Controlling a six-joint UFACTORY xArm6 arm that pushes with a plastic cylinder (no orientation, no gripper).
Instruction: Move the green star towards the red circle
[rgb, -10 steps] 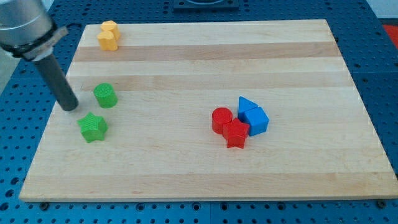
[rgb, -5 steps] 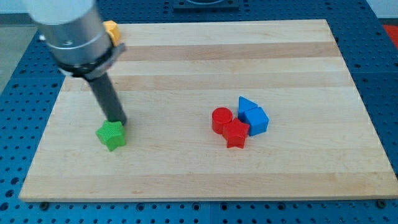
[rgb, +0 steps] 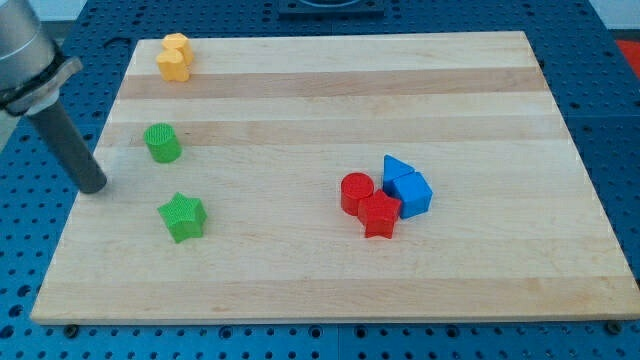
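Note:
The green star (rgb: 182, 216) lies on the wooden board (rgb: 330, 270) at the view's lower left. The red circle (rgb: 355, 193) sits right of centre, far to the star's right, touching a red star (rgb: 379, 214). My tip (rgb: 94, 186) is at the board's left edge, to the left of the green star and slightly above it, apart from it. The rod rises toward the view's top left.
A green cylinder (rgb: 162, 143) stands above the green star. A yellow block (rgb: 174, 56) is at the top left corner. A blue triangle (rgb: 396, 168) and a blue cube (rgb: 411, 193) sit right of the red blocks.
The green star has shifted to the right and slightly down. My tip swung in over the star, then pulled back to the board's left edge. The green cylinder moved slightly up-left.

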